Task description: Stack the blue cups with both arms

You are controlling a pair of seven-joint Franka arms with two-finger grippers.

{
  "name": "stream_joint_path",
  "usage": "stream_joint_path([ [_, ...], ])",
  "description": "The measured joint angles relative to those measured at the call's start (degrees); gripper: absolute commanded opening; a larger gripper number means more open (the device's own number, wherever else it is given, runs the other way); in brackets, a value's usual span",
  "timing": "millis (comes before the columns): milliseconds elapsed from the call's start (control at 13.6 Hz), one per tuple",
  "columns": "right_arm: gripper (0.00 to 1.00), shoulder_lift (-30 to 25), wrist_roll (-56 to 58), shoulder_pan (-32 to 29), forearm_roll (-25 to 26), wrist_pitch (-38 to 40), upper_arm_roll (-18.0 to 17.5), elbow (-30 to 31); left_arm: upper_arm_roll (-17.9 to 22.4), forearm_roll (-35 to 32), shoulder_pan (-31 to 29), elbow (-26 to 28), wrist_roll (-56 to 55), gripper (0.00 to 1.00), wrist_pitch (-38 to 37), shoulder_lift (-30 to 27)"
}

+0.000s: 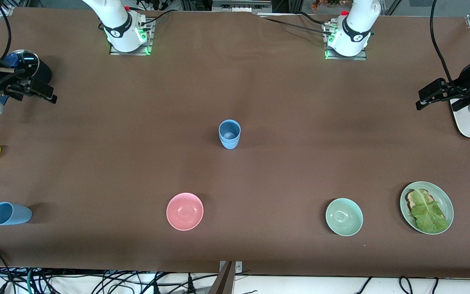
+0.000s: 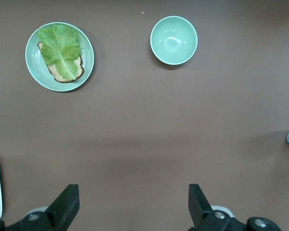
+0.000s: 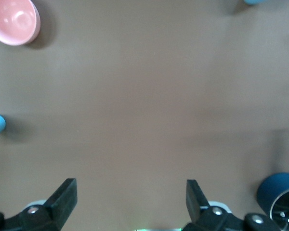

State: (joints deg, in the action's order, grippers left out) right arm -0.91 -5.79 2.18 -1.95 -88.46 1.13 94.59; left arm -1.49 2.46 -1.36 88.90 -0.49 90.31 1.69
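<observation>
Green bowl (image 1: 185,211) sits nearest. Stacked blue cups (image 1: 229,134) stand mid-surface, well apart from both wide, empty, waiting end effectors: left end effector (image 1: 424,97) and right end effector (image 1: 45,93), each over its own surface end.

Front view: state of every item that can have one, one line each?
Stacked blue cups: upright, one nested in the other, mid-table.
Lone sky-blue cup: lying on its side.
Navy pot: lid on.
Pink bowl: upright, empty.
Green bowl: upright, empty.
Green plate: holds toast with lettuce.
Left gripper: open, empty.
Right gripper: open, empty.
</observation>
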Motion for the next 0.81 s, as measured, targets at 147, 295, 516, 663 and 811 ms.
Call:
stream_joint_path([
  [147, 1.00, -2.7, -0.1, -0.1, 1.4, -2.0, -0.8, 3.8, 0.1, 0.0, -0.1, 0.0, 0.0, 1.00, -1.1, 0.0],
  [295, 1.00, -3.1, -0.1, -0.1, 6.2, -4.1, -2.5, 4.1, 0.1, 0.0, -0.2, 0.0, 0.0, 1.00, -1.5, 0.0],
  [516, 1.00, -3.1, -0.8, -0.2, 4.7, -4.4, -3.3, 4.0, 0.1, 0.0, -0.2, 0.0, 0.0, 1.00, -1.9, 0.0],
  [663, 1.00, -3.1, -0.8, -0.7, 3.7, -4.4, -3.3, 4.0, 0.1, 0.0, -0.2, 0.0, 0.0, 1.00, -2.1, 0.0],
  [811, 1.00, -3.0, -0.8, -0.9, 3.5, -4.4, -3.2, 4.0, 0.1, 0.0, -0.2, 0.1, 0.0, 1.00, -2.4, -0.1],
])
